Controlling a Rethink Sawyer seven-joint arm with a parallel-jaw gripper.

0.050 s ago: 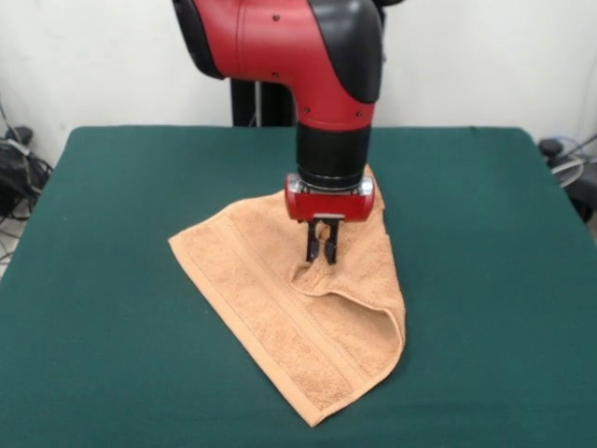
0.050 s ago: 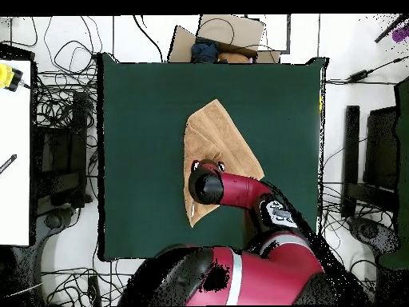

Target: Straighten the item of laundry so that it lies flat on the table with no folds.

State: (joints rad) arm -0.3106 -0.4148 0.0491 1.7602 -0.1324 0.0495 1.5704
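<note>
The table (image 1: 112,280) is showing its dark green top, and it is much bigger than the cloth on it. In the front view, the left part of the table is lying bare.

A bit to the right, near the middle, the towel (image 1: 280,308) is lying on the table. It is orange-tan and soft looking. It is not lying flat. Its left side is spreading out smooth, with woven bands running along the edge toward the near corner. Its right side is folding over itself, making a thick doubled edge that is curving down to the near point. One corner is peeking out behind the arm on the far side.

The red and black arm (image 1: 317,56) is coming down over the middle of the towel. The gripper (image 1: 322,245) is pointing straight down. Its two dark fingers are sitting close together and pinching a small bump of towel, which is rising up between them while the rest is resting on the table.

In the overhead view, the arm is covering part of the towel (image 2: 216,132).
</note>
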